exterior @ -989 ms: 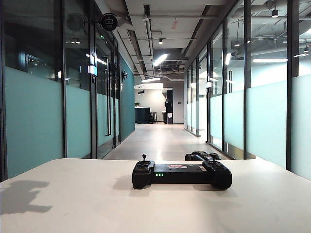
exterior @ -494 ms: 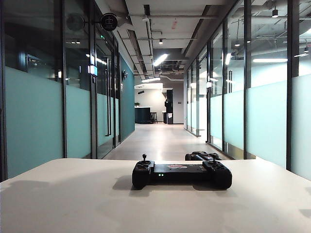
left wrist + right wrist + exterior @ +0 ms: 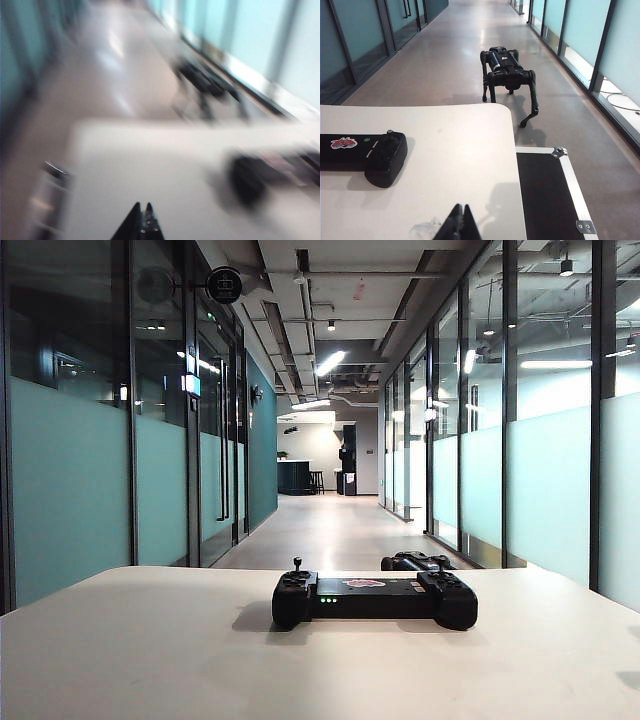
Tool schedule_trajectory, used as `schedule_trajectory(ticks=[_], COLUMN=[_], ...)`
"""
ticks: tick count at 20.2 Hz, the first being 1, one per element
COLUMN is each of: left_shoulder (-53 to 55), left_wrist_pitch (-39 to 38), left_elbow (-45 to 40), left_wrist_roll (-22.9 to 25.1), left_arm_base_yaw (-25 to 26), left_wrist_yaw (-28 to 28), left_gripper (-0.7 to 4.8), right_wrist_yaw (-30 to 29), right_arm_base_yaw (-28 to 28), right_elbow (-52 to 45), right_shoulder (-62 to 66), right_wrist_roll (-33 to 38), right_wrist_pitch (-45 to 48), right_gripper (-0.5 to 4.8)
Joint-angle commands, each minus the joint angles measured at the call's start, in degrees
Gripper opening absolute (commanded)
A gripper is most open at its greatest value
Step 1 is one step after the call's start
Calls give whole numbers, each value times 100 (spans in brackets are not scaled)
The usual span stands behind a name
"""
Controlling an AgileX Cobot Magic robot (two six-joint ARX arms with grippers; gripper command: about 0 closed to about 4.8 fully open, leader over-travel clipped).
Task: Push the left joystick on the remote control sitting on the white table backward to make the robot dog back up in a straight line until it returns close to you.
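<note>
The remote control point(image 3: 374, 598) lies on the white table point(image 3: 150, 660), green lights facing the exterior camera. Its left joystick point(image 3: 296, 565) stands upright on the left lobe with nothing touching it. The robot dog point(image 3: 415, 561) shows just past the table's far edge. No gripper appears in the exterior view. In the right wrist view my right gripper point(image 3: 461, 207) is shut and empty over the table point(image 3: 460, 150), well short of the remote control point(image 3: 385, 160); the robot dog point(image 3: 507, 75) stands in the corridor. The left wrist view is blurred: my left gripper point(image 3: 142, 206) is shut, away from the remote control point(image 3: 250, 180).
A black case with metal edging point(image 3: 545, 190) sits beside the table's right edge. Glass walls line both sides of the long corridor point(image 3: 330, 530) beyond the table. A shelf-like object point(image 3: 47, 200) is blurred off the table's edge in the left wrist view.
The arm shadow on the table's left side in the exterior view has slid off and vanished. The remote control and the robot dog have not moved.
</note>
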Motion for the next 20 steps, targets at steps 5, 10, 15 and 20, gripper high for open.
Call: schedule_trajectory(ticks=[5, 10, 15, 20], left_shoulder=[-1261, -1281, -1281, -1281], left_wrist_pitch=[-1270, -1300, -1239, -1137], left_elbow=[0, -332, -398, -398], left_wrist_roll=[352, 144, -365, -439], left_arm_base_yaw=[975, 1051, 1049, 1082], left_wrist_yaw=[774, 955, 713, 603], left_gripper=[-6, -6, -6, -5], right_wrist_yaw=[4, 4, 4, 4], right_arm_base_yaw=[-11, -11, -11, -11], right_elbow=[-50, -50, -50, -50], right_shoulder=[-20, -24, -24, -24], right_wrist_roll=[7, 7, 7, 7], right_wrist_pitch=[55, 52, 55, 55], right_gripper=[-1, -1, 0, -1])
